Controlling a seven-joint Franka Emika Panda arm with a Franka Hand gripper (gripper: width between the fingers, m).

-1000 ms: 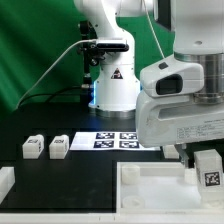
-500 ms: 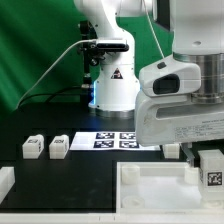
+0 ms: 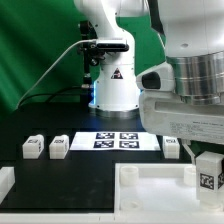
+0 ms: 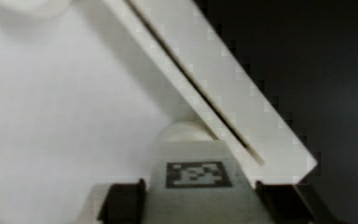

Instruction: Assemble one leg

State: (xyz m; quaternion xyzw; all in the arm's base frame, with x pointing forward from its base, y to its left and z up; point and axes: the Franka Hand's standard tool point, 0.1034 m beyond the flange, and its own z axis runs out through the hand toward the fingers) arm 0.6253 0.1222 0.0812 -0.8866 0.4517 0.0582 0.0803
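My gripper (image 3: 207,168) is at the exterior view's right, over the near right corner of the large white tray-like panel (image 3: 150,180). It is shut on a leg (image 3: 208,171), a small white block with a black-and-white tag facing the camera. In the wrist view the same leg (image 4: 197,170) sits between my two dark fingertips (image 4: 123,200), close above the panel's floor (image 4: 69,110) and beside its raised rim (image 4: 211,90). Three more legs stand on the black table: two at the left (image 3: 33,146) (image 3: 58,146) and one at the right (image 3: 172,146).
The marker board (image 3: 117,139) lies on the table in front of the robot base (image 3: 112,85). A white part (image 3: 5,181) sits at the exterior view's left edge. A green backdrop stands behind.
My gripper has turned a little, and the leg in it has shifted slightly towards the exterior view's left. The other legs have not moved, but the panel has shifted slightly to the left.
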